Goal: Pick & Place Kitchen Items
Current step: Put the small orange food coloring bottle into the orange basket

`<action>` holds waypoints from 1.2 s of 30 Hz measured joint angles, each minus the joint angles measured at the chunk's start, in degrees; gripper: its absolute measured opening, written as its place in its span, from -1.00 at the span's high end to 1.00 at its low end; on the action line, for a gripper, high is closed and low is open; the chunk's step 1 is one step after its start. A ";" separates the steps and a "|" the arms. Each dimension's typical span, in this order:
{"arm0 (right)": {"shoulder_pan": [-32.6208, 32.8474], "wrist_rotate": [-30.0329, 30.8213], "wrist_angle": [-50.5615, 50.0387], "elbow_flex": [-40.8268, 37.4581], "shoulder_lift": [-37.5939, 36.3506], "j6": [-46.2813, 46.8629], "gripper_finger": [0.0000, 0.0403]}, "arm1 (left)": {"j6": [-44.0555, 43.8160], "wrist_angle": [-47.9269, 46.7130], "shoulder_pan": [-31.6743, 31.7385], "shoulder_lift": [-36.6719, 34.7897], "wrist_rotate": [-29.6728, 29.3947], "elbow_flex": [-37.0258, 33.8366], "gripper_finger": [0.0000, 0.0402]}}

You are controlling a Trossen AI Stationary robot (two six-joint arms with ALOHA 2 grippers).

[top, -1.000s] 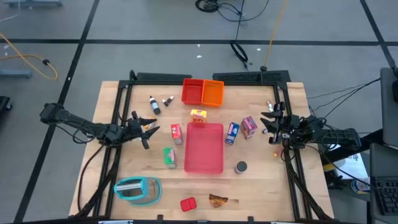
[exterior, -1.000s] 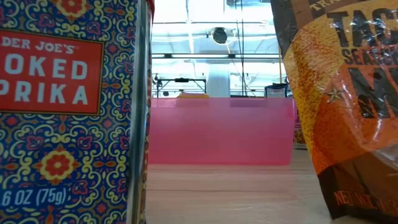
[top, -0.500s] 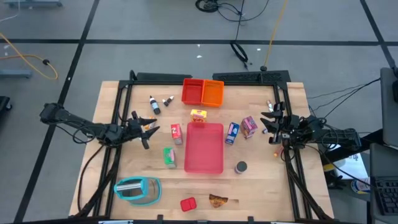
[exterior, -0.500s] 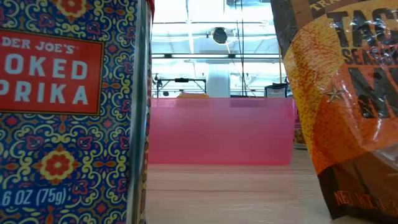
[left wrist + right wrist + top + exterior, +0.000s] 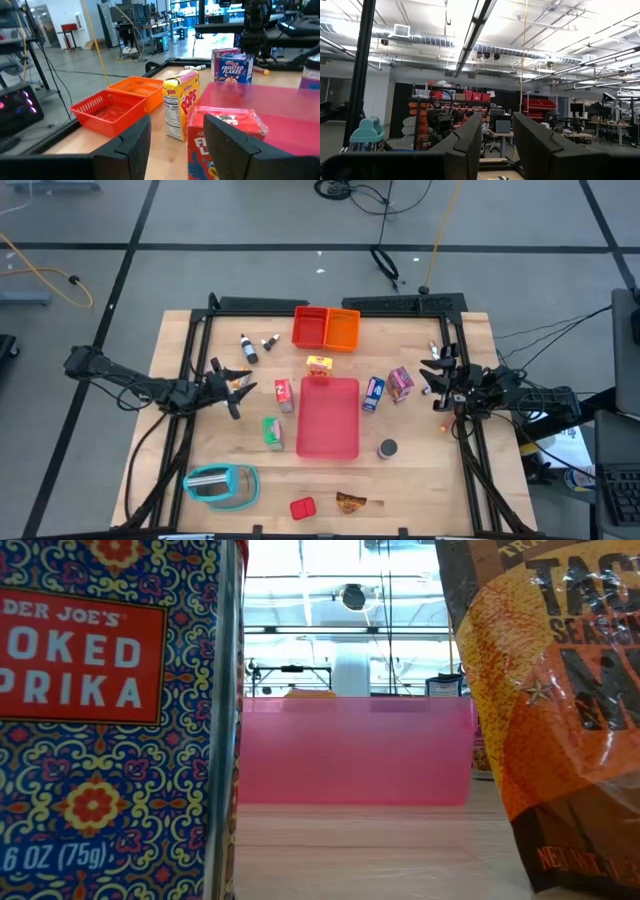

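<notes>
In the high view, the kitchen items stand around a flat pink-red tray (image 5: 329, 417): a red box (image 5: 283, 393), a yellow box (image 5: 319, 365), a blue box (image 5: 373, 393), a pink box (image 5: 401, 383), a green box (image 5: 272, 432), a grey can (image 5: 387, 448), two dark bottles (image 5: 247, 348), a red-topped tin (image 5: 302, 507) and a brown packet (image 5: 350, 502). My left gripper (image 5: 238, 388) is open, left of the red box. Its wrist view shows the gripper (image 5: 175, 135) facing the red box (image 5: 225, 135) and yellow box (image 5: 180, 102). My right gripper (image 5: 432, 380) is open, right of the pink box, and holds nothing.
Red bin (image 5: 310, 327) and orange bin (image 5: 342, 329) sit at the far edge. A teal object (image 5: 220, 485) lies near the left front. The low view is filled by a paprika tin (image 5: 110, 720) and a seasoning packet (image 5: 560, 690). A black frame (image 5: 195, 360) borders the table.
</notes>
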 joint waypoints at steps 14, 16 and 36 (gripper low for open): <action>0.00 6.18 -24.47 15.10 9.07 3.92 0.48 | 1.98 0.07 0.01 0.00 -0.09 0.00 0.08; 0.00 6.54 -27.12 18.15 11.22 3.91 0.45 | 1.92 0.07 -0.01 0.02 -0.07 0.00 0.08; -1.23 33.93 -55.67 38.09 29.62 17.64 0.23 | 4.85 0.33 0.06 0.02 -0.16 0.01 0.08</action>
